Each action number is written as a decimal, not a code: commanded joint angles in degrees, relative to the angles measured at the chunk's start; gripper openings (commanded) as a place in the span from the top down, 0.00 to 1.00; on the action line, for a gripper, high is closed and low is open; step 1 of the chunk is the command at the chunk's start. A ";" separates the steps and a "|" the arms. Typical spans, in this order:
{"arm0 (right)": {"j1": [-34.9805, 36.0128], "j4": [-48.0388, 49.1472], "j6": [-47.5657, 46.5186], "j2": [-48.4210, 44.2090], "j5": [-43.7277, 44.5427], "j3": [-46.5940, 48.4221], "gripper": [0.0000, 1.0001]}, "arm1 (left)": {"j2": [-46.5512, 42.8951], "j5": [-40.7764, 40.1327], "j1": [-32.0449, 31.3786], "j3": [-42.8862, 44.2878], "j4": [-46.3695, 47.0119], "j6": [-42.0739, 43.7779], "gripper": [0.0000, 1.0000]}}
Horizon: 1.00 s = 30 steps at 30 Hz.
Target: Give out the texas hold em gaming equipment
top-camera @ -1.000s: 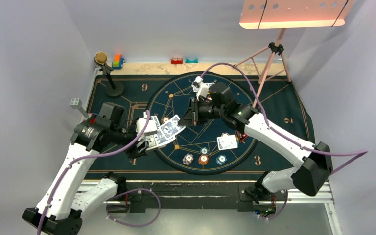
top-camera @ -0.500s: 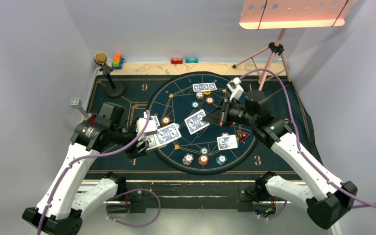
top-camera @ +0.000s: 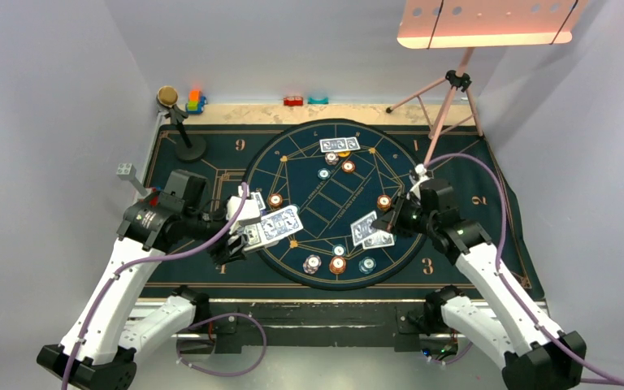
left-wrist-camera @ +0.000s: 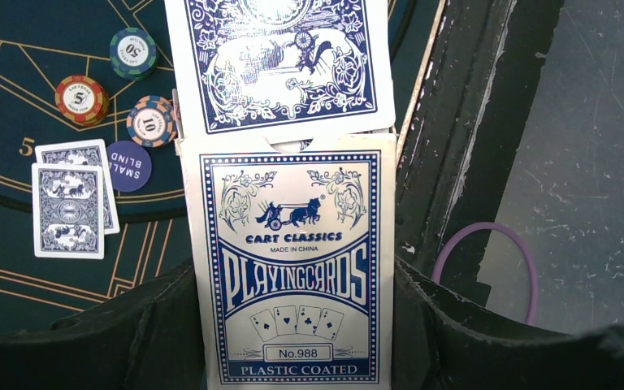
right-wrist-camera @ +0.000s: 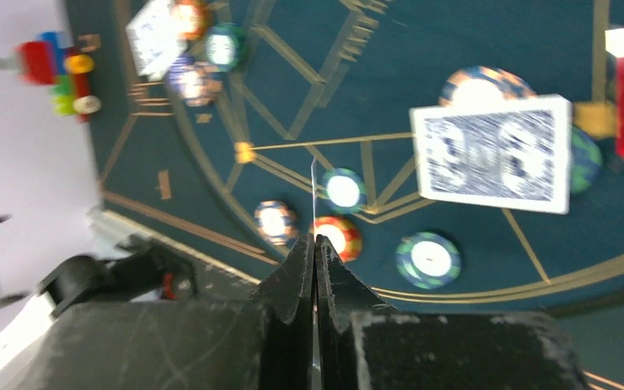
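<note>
Blue-backed card (top-camera: 363, 228), pinched by the right gripper (right-wrist-camera: 315, 244), has left the left gripper's (top-camera: 240, 237) clamped card box (left-wrist-camera: 292, 276) and hangs over a dealt card (right-wrist-camera: 491, 154), probably pairing it.

Pale grey walls (top-camera: 57, 97) surround a tripod (top-camera: 453, 81) bearing a glowing light panel (top-camera: 487, 24).

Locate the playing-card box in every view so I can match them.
Top external: card box left of centre.
Left wrist: lower centre, between the left fingers.
Right wrist: not in it; the right fingers pinch a playing card edge-on.
Shared landmark: the gold-lined round mat.
</note>
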 commanded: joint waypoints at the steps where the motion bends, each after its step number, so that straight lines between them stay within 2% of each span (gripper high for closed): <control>1: -1.73 -1.49 0.80 1.76 8.86 -6.20 1.00 | -0.91 3.12 0.39 0.40 0.95 -0.19 1.00; 9: -3.16 -1.27 4.24 3.79 18.62 -10.50 0.98 | -1.68 3.10 0.39 0.43 -0.03 -0.01 1.00; 11: -3.18 -3.08 4.23 3.45 20.38 -9.80 0.82 | -1.55 3.08 0.39 0.43 -0.02 0.08 1.00; 14: -3.24 -5.66 4.06 2.39 22.54 -7.79 0.52 | -1.02 3.33 0.39 0.71 0.09 0.03 1.00; 18: -3.18 -10.23 2.14 2.28 24.38 -1.73 0.34 | -0.44 3.60 0.39 1.38 0.12 -0.03 1.00; 20: -3.16 -10.17 0.88 1.75 22.57 1.11 0.22 | -0.26 3.73 0.39 1.48 0.29 -0.01 1.00; 22: -2.70 -8.68 -0.22 1.76 17.91 4.07 0.15 | -0.05 3.73 0.39 1.57 0.29 -0.13 1.00; 26: 2.20 3.37 0.27 2.90 -1.41 7.14 0.10 | 0.33 4.04 0.39 1.53 0.27 -0.11 1.00; 30: 13.42 11.53 1.91 9.16 -6.26 14.49 0.08 | 0.62 4.03 0.39 1.75 0.38 -0.18 1.00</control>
